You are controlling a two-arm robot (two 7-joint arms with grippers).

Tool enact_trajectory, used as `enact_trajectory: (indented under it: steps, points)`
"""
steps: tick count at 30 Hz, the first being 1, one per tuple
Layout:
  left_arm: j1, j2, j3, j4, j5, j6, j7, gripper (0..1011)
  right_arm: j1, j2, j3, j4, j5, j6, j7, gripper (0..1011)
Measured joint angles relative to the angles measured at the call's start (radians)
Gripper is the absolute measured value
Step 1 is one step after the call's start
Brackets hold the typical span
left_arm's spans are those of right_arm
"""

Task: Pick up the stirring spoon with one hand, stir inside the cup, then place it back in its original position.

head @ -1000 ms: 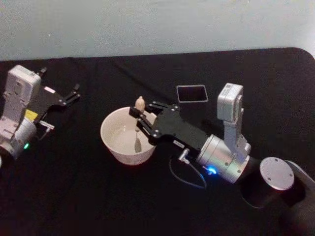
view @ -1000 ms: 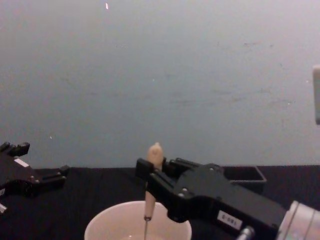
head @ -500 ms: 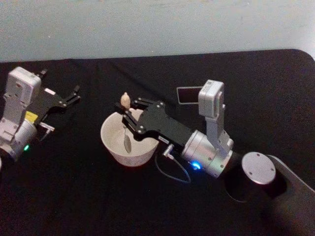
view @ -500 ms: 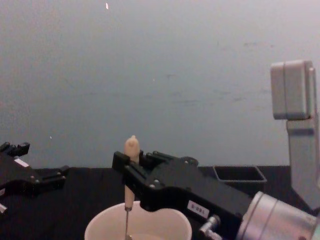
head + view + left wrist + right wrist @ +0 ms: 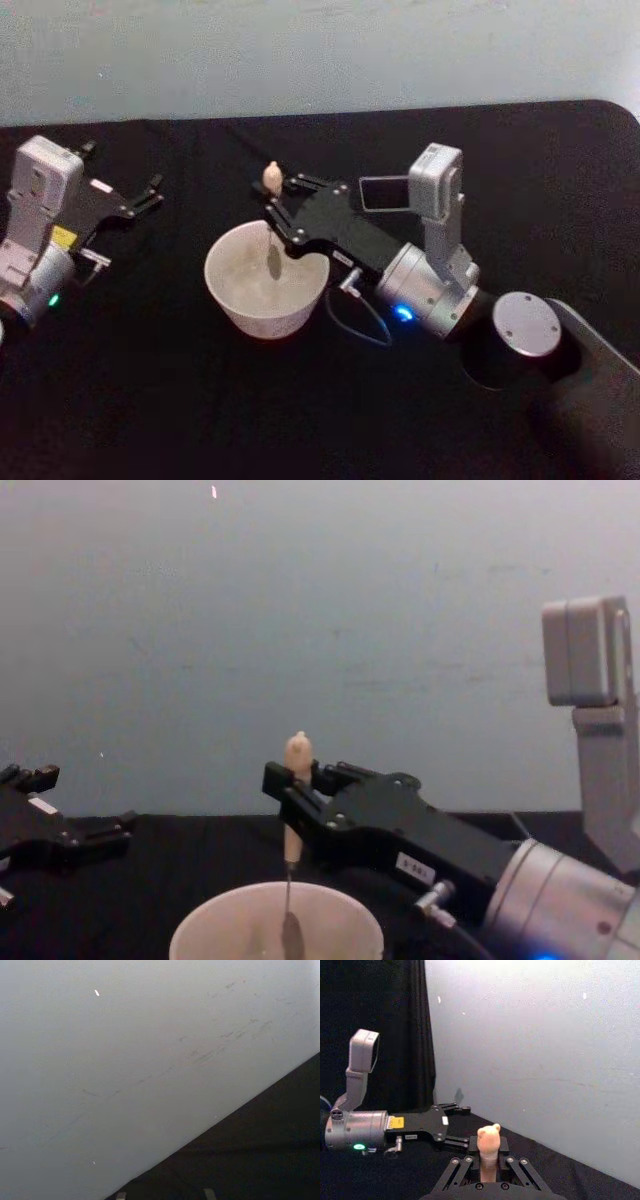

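So that its metal end can reach down inside, the spoon [image 5: 292,848] is held upright by its beige handle, which is pinched tight in the right claw [image 5: 278,203] over the far side of the cup [image 5: 262,318]. Whether the tip touches the bottom cannot be told. The left claw [image 5: 150,192] is parked well apart on the left with its jaws apart and empty, likely to be kept out of the way.

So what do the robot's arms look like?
Both arms end in flat black grippers with thin linkage fingers. The right gripper joins a silver cylinder wrist with a blue light, a thin looping cable and a grey boxy camera. The left gripper has a yellow label and green light.
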Motion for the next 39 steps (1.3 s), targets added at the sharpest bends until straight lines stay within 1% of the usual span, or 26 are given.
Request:
enact_trajectory:
  steps: [5, 12, 17, 22, 27, 30, 34, 38, 39]
  points:
    - [0.000, 0.000, 0.000, 0.000, 0.000, 0.000, 0.000, 1001, -0.011, 0.017, 0.015, -0.016, 0.003, 0.002, 0.006, 214]
    - [0.000, 0.000, 0.000, 0.000, 0.000, 0.000, 0.000, 1001, -0.039, 0.048, 0.028, -0.061, 0.025, 0.020, 0.024, 214]
    - [0.000, 0.000, 0.000, 0.000, 0.000, 0.000, 0.000, 1001, -0.059, 0.068, 0.026, -0.088, 0.033, 0.029, 0.037, 214]
    - [0.000, 0.000, 0.000, 0.000, 0.000, 0.000, 0.000, 1001, -0.072, 0.077, 0.015, -0.104, 0.035, 0.033, 0.046, 214]
    - [0.000, 0.000, 0.000, 0.000, 0.000, 0.000, 0.000, 1001, -0.076, 0.078, 0.003, -0.112, 0.036, 0.034, 0.053, 214]
    - [0.000, 0.000, 0.000, 0.000, 0.000, 0.000, 0.000, 1001, -0.075, 0.072, -0.007, -0.109, 0.034, 0.034, 0.053, 214]
    - [0.000, 0.000, 0.000, 0.000, 0.000, 0.000, 0.000, 1001, -0.064, 0.055, -0.022, -0.090, 0.025, 0.032, 0.049, 214]
    - [0.000, 0.000, 0.000, 0.000, 0.000, 0.000, 0.000, 1001, -0.052, 0.041, -0.029, -0.073, 0.017, 0.029, 0.045, 213]
    - [0.000, 0.000, 0.000, 0.000, 0.000, 0.000, 0.000, 1001, -0.045, 0.032, -0.032, -0.061, 0.013, 0.026, 0.040, 214]
